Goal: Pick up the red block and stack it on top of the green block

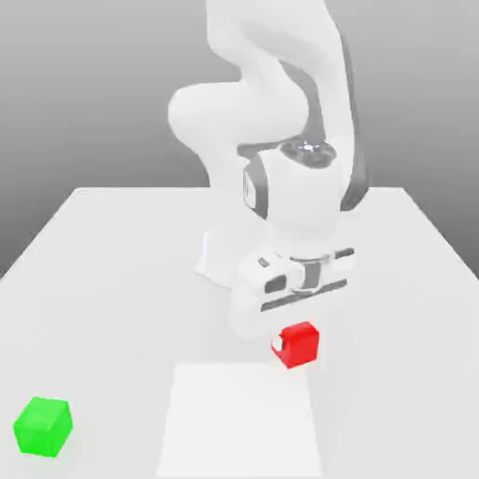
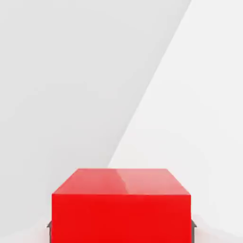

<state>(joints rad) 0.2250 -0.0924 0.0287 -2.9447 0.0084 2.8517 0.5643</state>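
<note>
In the exterior view, the white Franka arm [image 1: 281, 122] is bending forward and down over the flat white tabletop [image 1: 103, 271], its wrist pointing toward the surface. The white two-finger gripper [image 1: 297, 344] is sitting low, and the glossy red cube-shaped block [image 1: 299, 343] is showing directly beneath the hand body — its upper edge is meeting the underside of the hand, and a small white finger tip [image 1: 278, 344] is lying against the block's face on the exterior view's left. The block is near the middle of the table, just past the far edge of a lighter rectangular patch [image 1: 239, 421] on the tabletop.

In the hand view, the red block [image 2: 121, 209] is lying centred between the fingers, its top face and one side face both showing. A thin dark pad edge [image 2: 49, 225] is touching one lower flank of the block, and a matching dark edge is touching the opposite flank — so the fingers are pinching the red block from two sides. Whether the block is resting on the table or raised slightly off it, I cannot tell.

The bright green cube-shaped block [image 1: 43, 426] is sitting on the table near the front corner at the exterior view's left, well apart from the red block and the gripper, with nothing on top of it.
</note>
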